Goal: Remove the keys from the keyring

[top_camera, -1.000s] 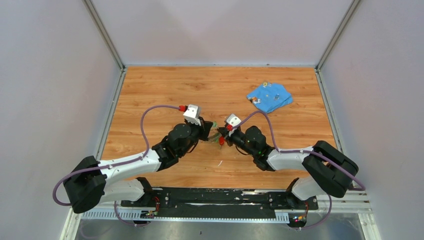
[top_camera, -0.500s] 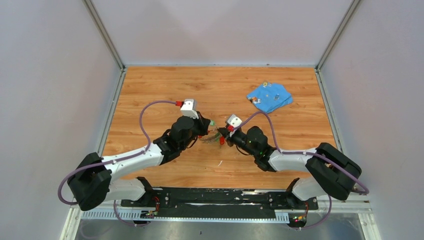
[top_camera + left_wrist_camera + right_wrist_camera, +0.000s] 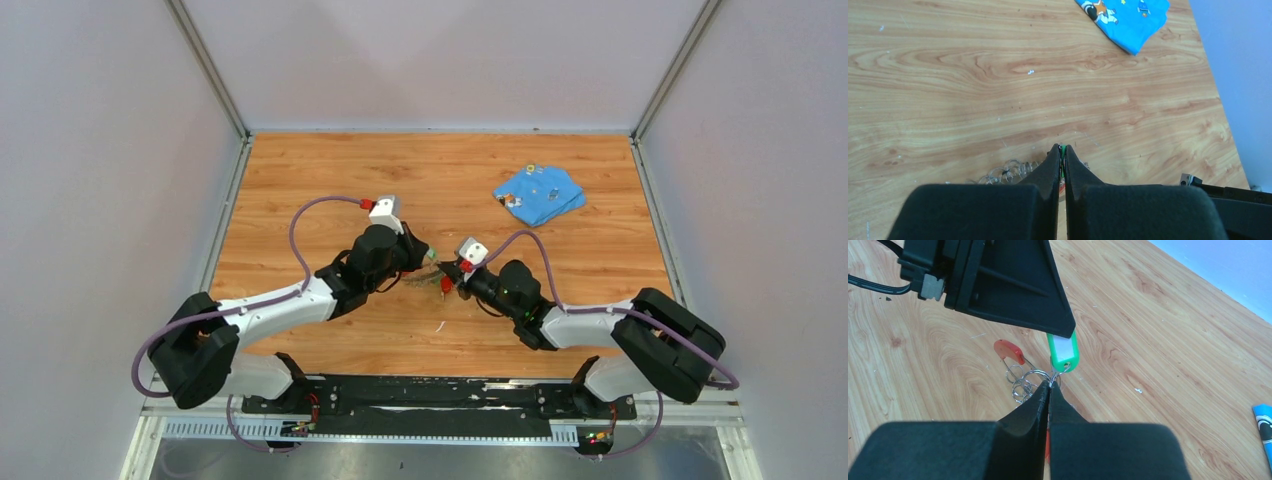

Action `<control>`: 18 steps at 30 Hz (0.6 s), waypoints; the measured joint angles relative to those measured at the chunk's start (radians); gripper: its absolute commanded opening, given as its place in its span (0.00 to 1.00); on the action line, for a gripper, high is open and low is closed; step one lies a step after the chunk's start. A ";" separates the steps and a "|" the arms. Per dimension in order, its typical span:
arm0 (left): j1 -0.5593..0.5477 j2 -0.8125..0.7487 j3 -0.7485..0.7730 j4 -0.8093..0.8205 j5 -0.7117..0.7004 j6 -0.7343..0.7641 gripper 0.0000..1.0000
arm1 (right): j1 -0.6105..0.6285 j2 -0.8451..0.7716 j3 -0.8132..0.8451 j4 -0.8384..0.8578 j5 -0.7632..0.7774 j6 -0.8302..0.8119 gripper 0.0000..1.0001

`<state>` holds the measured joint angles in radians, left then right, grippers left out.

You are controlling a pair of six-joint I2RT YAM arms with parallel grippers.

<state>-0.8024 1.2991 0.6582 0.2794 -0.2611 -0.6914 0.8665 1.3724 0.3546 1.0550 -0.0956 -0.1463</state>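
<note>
Tools meet over the desk (image 3: 1158,340): the left tool (image 3: 1068,333) is clamped on a green-headed key (image 3: 1064,352), the right tool (image 3: 1049,385) pinched tight on a wire loop of the keyring (image 3: 1021,386) just below that key's head. Silvery loops bunch beside the right tool's tips, near a red-headed key (image 3: 1009,351). A blue cloth (image 3: 540,194) lies well apart.

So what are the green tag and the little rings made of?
The green tag looks like smooth, glossy plastic, with a white, maybe paper, window. The little rings look like thin shiny metal wire: silvery, with bright glints.
</note>
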 measured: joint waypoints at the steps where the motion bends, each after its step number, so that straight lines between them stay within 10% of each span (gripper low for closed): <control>1: 0.002 0.002 0.000 -0.002 0.010 -0.003 0.00 | 0.001 0.003 -0.005 0.007 0.000 0.000 0.01; 18: -0.018 0.056 -0.003 -0.022 0.103 -0.056 0.00 | 0.015 0.031 -0.066 0.070 0.019 0.022 0.04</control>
<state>-0.8207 1.3556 0.6548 0.2573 -0.1585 -0.7479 0.8818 1.4036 0.2890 1.1248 -0.0765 -0.1246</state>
